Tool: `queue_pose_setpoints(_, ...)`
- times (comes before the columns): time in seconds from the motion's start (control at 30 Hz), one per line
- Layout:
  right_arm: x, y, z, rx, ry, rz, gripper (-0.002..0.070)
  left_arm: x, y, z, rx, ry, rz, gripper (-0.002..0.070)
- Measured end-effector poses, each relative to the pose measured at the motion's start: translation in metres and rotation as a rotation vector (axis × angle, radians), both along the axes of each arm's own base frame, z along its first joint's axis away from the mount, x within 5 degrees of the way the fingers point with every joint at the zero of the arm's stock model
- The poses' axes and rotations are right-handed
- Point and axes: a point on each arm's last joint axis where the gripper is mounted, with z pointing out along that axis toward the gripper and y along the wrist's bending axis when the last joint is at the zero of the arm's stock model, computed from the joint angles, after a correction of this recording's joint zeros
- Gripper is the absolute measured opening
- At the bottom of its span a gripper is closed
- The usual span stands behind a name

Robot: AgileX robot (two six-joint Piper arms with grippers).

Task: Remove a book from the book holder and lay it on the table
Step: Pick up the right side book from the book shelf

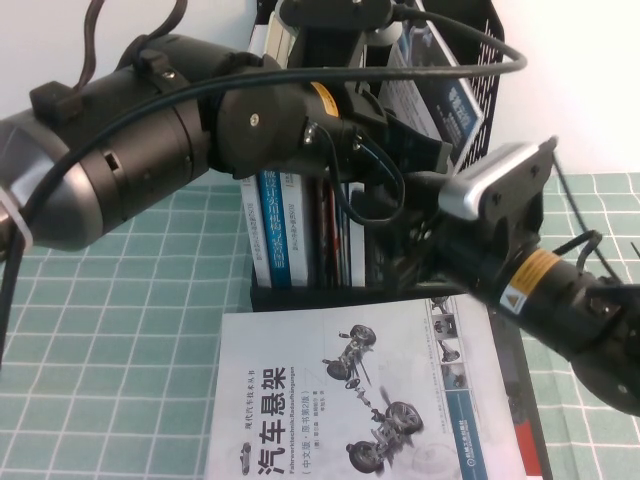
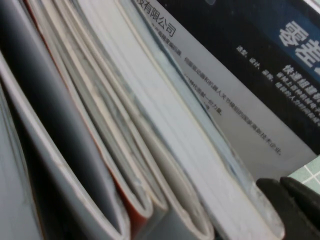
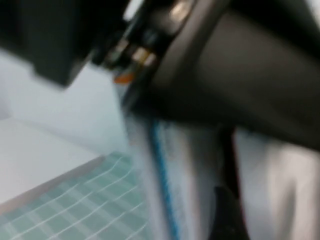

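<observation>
Green checked table [image 1: 120,330] — both grippers at book holder [image 1: 480,60].

White book [image 1: 350,400]: lies flat on the green checked cloth at the near edge of the high view, just in front of the rack. Cover bears a car chassis drawing, large black Chinese characters and a narrow strip of small photos along one side.

Blue-spined book [image 1: 278,228]: stands upright in the rack, white Chinese lettering down the spine.

Red-covered magazine [image 2: 134,210]: stands upright between pale volumes, only its red edge showing in the left wrist view.
</observation>
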Motion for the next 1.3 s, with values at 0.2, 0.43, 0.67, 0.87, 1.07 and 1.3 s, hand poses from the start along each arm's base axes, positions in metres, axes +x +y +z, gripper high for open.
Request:
queue_pose_setpoints(0.2, -0.021, -0.001, -0.027, -0.052, 0.163, 0.113, 0.0418, 0.000, 0.000, 0.000, 0.007, -0.005, 0.001, -0.0003)
queue_pose_setpoints(0.43, -0.053, -0.026, -0.054, -0.168, 0.217, 0.069, 0.0416, 0.000, 0.001, 0.000, -0.001, 0.002, 0.011, -0.0003)
queue_pose_setpoints(0.67, -0.057, -0.058, -0.049, -0.095, 0.132, -0.213, 0.0413, 0.001, 0.001, 0.000, -0.010, 0.007, 0.019, -0.0003)
queue_pose_setpoints(0.87, -0.036, -0.047, -0.026, -0.039, 0.027, -0.230, 0.0413, 0.000, 0.000, 0.000, -0.029, 0.018, 0.022, -0.0003)
queue_pose_setpoints(1.07, -0.006, -0.034, 0.009, -0.030, -0.085, -0.281, 0.0413, 0.000, -0.001, 0.001, -0.050, 0.026, 0.028, -0.0003)
queue_pose_setpoints(1.3, 0.010, -0.026, 0.028, -0.077, -0.127, -0.292, 0.0213, 0.000, -0.002, 0.001, -0.072, 0.040, 0.038, -0.0003)
